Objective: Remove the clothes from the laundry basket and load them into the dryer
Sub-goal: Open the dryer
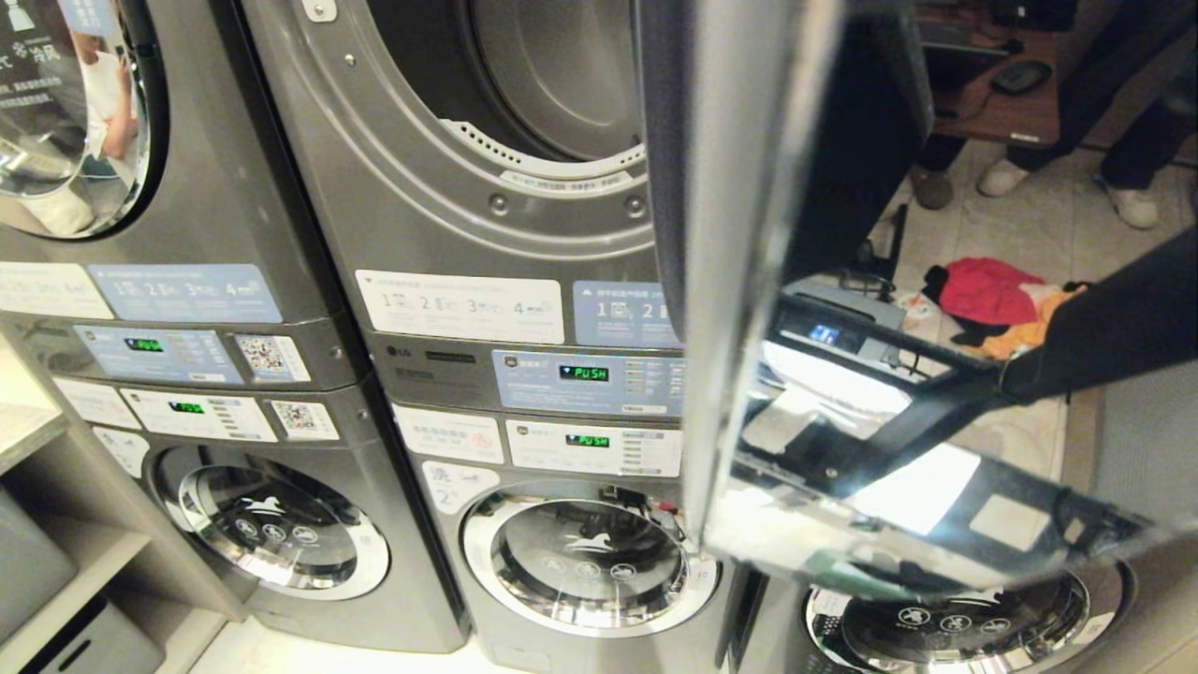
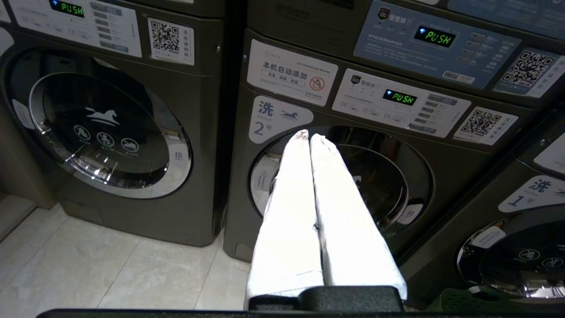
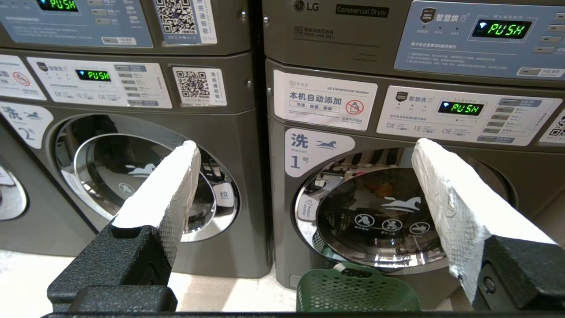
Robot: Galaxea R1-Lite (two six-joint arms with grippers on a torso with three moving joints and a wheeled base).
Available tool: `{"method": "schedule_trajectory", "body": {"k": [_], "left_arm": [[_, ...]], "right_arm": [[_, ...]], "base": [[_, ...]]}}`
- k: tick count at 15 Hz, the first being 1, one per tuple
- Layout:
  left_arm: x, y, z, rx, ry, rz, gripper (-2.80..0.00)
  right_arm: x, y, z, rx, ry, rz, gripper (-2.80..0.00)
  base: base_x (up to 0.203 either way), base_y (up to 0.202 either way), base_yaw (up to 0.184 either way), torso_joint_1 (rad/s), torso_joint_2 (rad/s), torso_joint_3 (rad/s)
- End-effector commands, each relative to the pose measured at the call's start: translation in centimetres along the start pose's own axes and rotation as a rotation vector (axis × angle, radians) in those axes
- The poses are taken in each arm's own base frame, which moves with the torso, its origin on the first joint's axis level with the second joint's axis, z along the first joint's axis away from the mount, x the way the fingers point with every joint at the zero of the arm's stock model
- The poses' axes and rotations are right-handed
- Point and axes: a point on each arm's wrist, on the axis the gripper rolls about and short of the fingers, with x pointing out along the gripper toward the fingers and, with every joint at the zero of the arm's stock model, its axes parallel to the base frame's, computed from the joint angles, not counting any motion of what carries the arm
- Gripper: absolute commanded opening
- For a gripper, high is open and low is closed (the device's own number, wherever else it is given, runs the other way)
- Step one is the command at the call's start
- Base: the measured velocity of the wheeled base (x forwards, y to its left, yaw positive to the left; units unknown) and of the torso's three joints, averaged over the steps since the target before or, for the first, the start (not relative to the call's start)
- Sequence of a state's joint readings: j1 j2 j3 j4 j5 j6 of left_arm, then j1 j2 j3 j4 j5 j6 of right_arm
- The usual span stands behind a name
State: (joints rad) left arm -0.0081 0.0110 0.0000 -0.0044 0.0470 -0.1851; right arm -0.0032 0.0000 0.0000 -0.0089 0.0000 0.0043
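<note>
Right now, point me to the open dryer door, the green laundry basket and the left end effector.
open dryer door (image 1: 749, 281), head view, on its silvery inner face.
green laundry basket (image 3: 357, 291), right wrist view, on its mesh wall.
left end effector (image 2: 310, 137), left wrist view, between the closed white fingertips.

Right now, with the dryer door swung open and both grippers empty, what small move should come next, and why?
Probably lower the right gripper toward the green laundry basket. Its fingers stand wide apart with nothing between them, and the basket sits on the floor just below it, in front of washer 1. The dryer door is already open. The left gripper is shut and empty, facing washer 2.
</note>
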Motion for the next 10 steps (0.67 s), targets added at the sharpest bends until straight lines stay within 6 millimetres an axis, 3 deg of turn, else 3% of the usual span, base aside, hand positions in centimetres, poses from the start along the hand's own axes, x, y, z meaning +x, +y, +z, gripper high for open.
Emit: {"method": "schedule_trajectory", "body": {"k": [1, 6, 10], "left_arm": [[0.07, 0.1, -0.49, -0.001, -0.001, 0.002, -2.8], [0.08, 0.1, -0.48, -0.001, -0.003, 0.004, -2.8], [0.08, 0.1, -0.48, -0.002, -0.003, 0.004, -2.8]], "right_arm": [[0.06, 0.0, -0.16, 0.0, 0.007, 0.0, 0.0], [0.06, 0.0, -0.16, -0.001, 0.007, 0.0, 0.0], [0.06, 0.0, -0.18, -0.001, 0.009, 0.0, 0.0]], "base": [[0.0, 0.0, 0.0, 0.0, 0.0, 0.0], [0.0, 0.0, 0.0, 0.0, 0.0, 0.0], [0.0, 0.0, 0.0, 0.004, 0.01, 0.135]]}}
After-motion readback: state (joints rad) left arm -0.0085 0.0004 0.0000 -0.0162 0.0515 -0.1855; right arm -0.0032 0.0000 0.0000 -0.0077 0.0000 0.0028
